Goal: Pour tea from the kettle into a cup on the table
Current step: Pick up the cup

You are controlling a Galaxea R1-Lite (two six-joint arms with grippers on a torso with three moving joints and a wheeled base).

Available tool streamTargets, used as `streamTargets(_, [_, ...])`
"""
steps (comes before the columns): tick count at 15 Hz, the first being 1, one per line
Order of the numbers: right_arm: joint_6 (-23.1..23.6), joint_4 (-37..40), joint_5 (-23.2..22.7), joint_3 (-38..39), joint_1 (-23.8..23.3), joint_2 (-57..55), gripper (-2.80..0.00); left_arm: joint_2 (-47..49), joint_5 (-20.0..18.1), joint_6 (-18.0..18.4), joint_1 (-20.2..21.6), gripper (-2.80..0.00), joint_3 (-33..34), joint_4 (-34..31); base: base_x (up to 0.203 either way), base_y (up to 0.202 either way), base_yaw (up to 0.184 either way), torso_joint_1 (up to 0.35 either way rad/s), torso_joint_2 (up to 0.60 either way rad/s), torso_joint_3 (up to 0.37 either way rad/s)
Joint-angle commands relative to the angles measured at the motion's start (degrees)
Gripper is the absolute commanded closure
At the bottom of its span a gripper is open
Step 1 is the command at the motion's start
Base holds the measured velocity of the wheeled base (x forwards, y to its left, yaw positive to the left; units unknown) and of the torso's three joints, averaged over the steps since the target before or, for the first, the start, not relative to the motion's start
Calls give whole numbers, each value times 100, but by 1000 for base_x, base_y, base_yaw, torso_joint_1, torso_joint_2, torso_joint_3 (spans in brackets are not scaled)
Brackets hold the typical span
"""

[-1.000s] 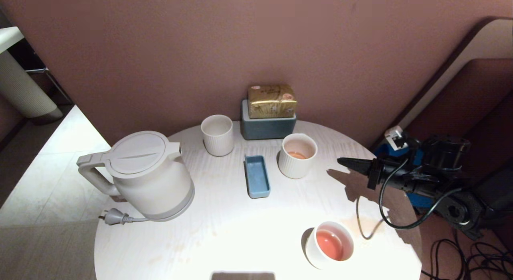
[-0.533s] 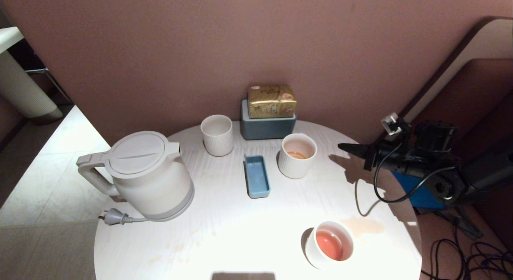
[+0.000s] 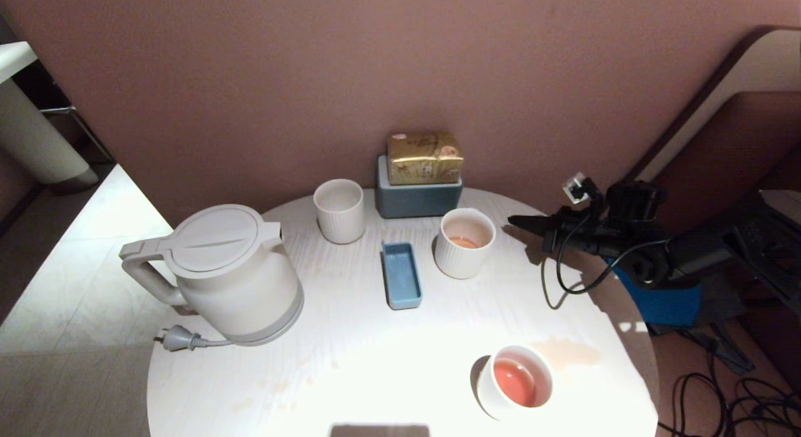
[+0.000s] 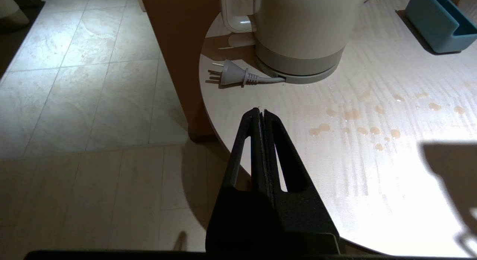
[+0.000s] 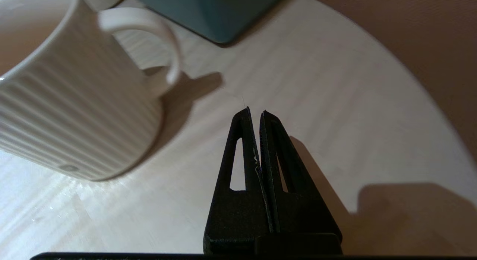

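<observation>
Occupying most of the head view: round white table, pale wood grain, light stains and droplets on the near part.

Standing upright at the left edge of the table: cream-white kettle, lid closed, loop handle facing left over the rim, grey band at the base. Lying just near of the kettle base: grey plug on its short cord.

Resting at the far edge against the wall: grey-blue box, gold packet on top. Lying between centre and far edge, end-on: small blue tray.

Standing just right of the tray: ribbed cup, squat, loop handle on its far right side, a little pale orange tea at the bottom. Standing left of the box: ribbed tumbler, no handle. Standing near the right near edge: smooth white cup, holding pink-orange liquid, well apart from the others.

Reaching in level from the right over the far right of the table: right gripper, fingers pressed together, holding nothing, tips pointing left toward the ribbed cup's handle, close to it but apart.

Hanging off the near left edge of the table: left gripper, fingers closed tight and empty, aimed at the plug and kettle base, clear of both.
</observation>
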State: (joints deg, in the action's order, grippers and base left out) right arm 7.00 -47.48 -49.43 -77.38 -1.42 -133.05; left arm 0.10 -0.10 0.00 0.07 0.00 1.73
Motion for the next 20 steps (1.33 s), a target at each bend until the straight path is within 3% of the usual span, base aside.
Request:
streamTargets(1, [38,-6,-193,-156,74,-160,0,-1,1,0,1,0,0,3,0,0,0,0,0,0])
streamTargets(11, [38,213,-235,-709,629,-282,0,-1,1,0,1,0,0,3,0,0,0,0,0,0])
streamTargets(14, [30,568,-234,-1195,651,-338,0,-1,1,0,1,0,0,3,0,0,0,0,0,0])
streamTargets(20, [29,608,-225,-1236,661,-362,0,-1,1,0,1,0,0,3,0,0,0,0,0,0])
